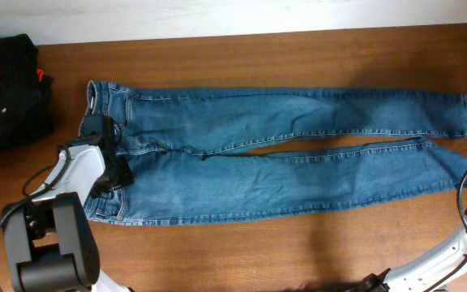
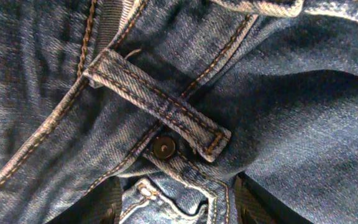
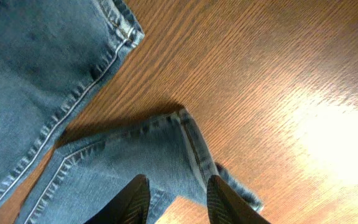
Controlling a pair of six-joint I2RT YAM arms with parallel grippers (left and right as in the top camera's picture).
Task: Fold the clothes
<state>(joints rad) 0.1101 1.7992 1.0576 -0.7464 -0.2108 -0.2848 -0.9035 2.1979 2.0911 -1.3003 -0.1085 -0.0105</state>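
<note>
Two right fingers (image 3: 134,202) above jeans (image 3: 166,155) hem

Jeans (image 1: 274,154): laid flat across worktop (image 1: 242,57) centre, waist at frame left, legs extended rightward. Black garment pile (image 1: 6,89): placed upper left, apart from waist.

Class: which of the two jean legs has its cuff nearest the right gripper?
The front leg, lowest in the overhead view: its cuff sits by the right gripper, the back leg's cuff farther off.
</note>
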